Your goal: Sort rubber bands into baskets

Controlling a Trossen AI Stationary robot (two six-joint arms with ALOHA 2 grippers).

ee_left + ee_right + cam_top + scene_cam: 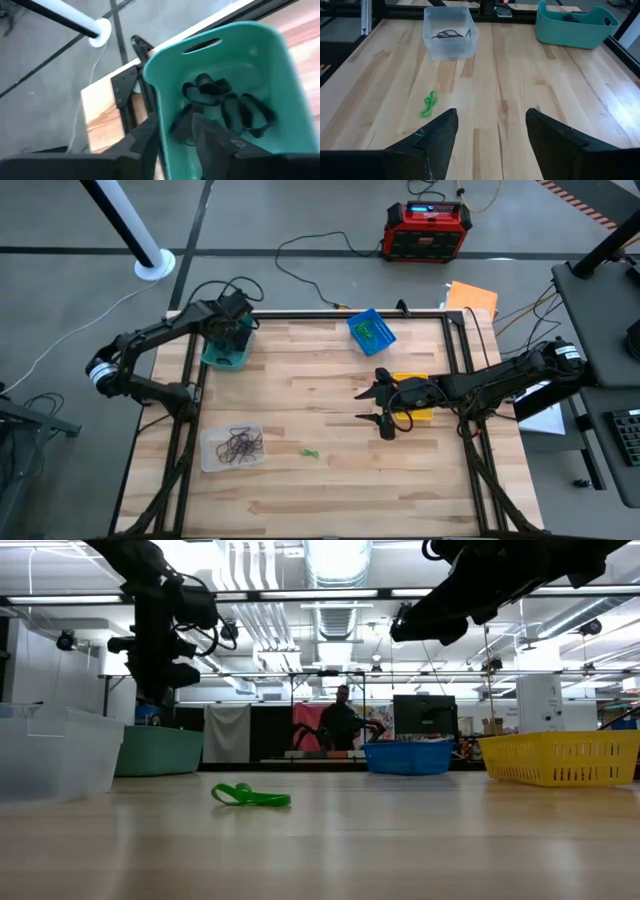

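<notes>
The left end effector (pixel 232 332) hangs directly over the teal basket (pixel 222 360) at the surface's (pixel 330 480) far left corner; its wrist view looks down into that basket, where several black rubber bands (pixel 225 100) lie in a loose heap right beneath its dark fingers (pixel 215 145), and the fingers seem slightly parted with nothing pinched between them, though the blur there makes this hard to judge. The right end effector (pixel 372 406) is out over the middle of the surface with its fingers spread wide and nothing held. Just behind it, under the arm, sits the yellow basket (pixel 412 380), and beyond it toward the far edge stands the blue basket (pixel 371 331) with green bands inside. Ahead of the open fingers and a little to one side, a single green rubber band (pixel 310 452) lies flat on the bare wood, well apart from every basket; the right wrist view shows it near one fingertip (pixel 427 107). Farther out in front of that end effector is the clear basket (pixel 232 447), holding a tangle of dark brown bands (pixel 240 444). In the low view a person (pixel 343 720) stands in the room behind the surface
</notes>
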